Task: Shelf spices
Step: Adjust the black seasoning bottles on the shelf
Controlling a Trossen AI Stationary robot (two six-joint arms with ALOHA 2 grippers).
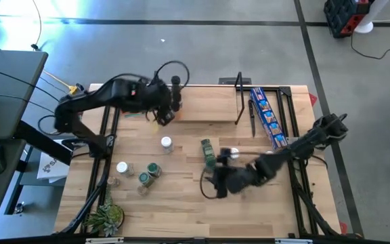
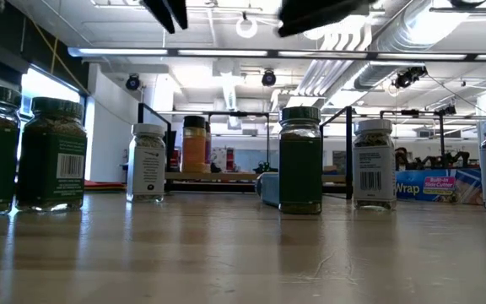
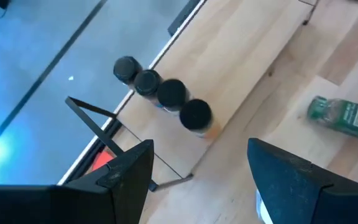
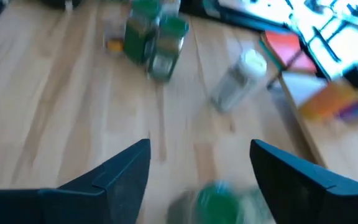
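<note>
The shelf (image 1: 208,105) is a light-wood board with black loop frames, standing at the table's far side. Several black-lidded spice jars (image 3: 171,93) stand in a row at its left end (image 1: 175,90). My left gripper (image 3: 201,168) hovers open above that end (image 1: 162,115). My right gripper (image 4: 201,168) is open over the table's middle (image 1: 213,179). A green-lidded jar (image 4: 216,196) lies on its side just before its fingers (image 1: 207,152); I see no touch. More jars with white and green lids (image 1: 147,173) stand on the table's left half.
A long blue packet (image 1: 268,118) lies on the table to the right of the shelf, and a flat red square (image 3: 104,158) lies by its left frame. A white-lidded jar (image 1: 166,143) and another (image 1: 226,154) stand mid-table. A small plant (image 1: 107,218) sits at the near left corner.
</note>
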